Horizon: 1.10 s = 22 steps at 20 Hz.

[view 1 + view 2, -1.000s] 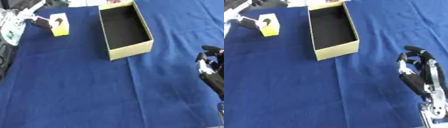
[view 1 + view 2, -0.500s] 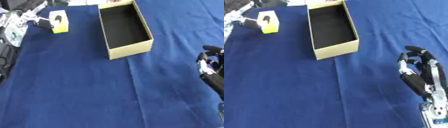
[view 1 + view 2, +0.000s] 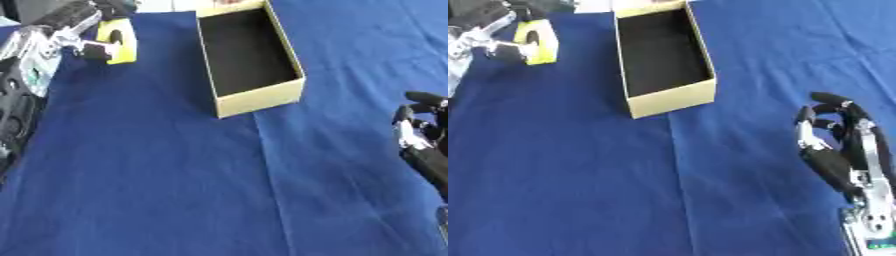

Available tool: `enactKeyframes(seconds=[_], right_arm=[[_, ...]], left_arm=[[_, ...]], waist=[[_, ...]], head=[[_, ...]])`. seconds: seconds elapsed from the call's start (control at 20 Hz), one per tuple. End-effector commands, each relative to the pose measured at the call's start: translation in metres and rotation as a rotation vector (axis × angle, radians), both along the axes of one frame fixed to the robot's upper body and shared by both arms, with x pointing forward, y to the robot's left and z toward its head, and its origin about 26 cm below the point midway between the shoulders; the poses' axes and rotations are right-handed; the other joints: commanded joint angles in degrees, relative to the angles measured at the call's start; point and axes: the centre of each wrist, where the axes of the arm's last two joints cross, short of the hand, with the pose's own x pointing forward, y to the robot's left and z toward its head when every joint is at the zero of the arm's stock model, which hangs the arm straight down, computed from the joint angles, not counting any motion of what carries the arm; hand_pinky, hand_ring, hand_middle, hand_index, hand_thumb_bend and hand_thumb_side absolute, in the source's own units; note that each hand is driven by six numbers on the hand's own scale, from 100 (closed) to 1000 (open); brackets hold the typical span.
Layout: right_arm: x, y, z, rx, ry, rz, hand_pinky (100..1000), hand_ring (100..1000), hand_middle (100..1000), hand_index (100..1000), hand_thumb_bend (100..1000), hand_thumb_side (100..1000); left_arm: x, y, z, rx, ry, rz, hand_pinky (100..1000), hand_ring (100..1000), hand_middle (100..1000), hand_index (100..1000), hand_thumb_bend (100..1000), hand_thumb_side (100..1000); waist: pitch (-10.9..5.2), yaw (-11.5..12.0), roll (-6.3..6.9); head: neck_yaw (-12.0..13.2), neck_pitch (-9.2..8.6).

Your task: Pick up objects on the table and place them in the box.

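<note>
Ideally, left hand (image 3: 87, 42), fingers open around the yellow block (image 3: 120, 37) upper left, grips it and carries it level over the open box (image 3: 249, 55).

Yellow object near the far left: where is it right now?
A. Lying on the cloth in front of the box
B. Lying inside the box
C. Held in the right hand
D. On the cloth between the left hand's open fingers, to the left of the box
D: the yellow object stands on the cloth between the open fingers of the left hand, left of the box, whose dark inside shows nothing.
</note>
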Motion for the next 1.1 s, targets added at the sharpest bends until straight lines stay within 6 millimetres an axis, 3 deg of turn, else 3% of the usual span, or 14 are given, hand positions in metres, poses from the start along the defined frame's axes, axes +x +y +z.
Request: enactKeyframes(seconds=[0.05,0.4,0.7,1.1], right_arm=[[-0.002,-0.004,0.007,-0.019,-0.024,-0.006,689,957,528,750,100,291],[-0.002,-0.006,0.005,-0.024,-0.018,-0.010,689,958,527,750,100,295],[-0.002,-0.006,0.004,-0.024,-0.018,-0.010,689,958,527,750,100,295],[-0.002,-0.006,0.004,-0.023,-0.018,-0.008,689,958,527,749,100,299]], left_arm=[[-0.009,0.019,0.031,-0.002,-0.049,0.017,835,825,831,924,327,235],[-0.019,0.033,0.054,0.000,-0.073,0.016,846,843,871,937,360,226],[-0.019,0.038,0.052,0.023,-0.034,0.021,853,854,888,946,375,254],[-0.015,0.035,0.046,0.078,0.070,0.017,842,848,874,941,421,376]], waist=[[-1.78,0.2,-0.26],[-2.41,0.6,0.03],[-2.50,0.5,0.09],[-2.60,0.5,0.00]], head=[[0.1,0.24],[0.0,0.65],[0.0,0.68],[0.1,0.71]])
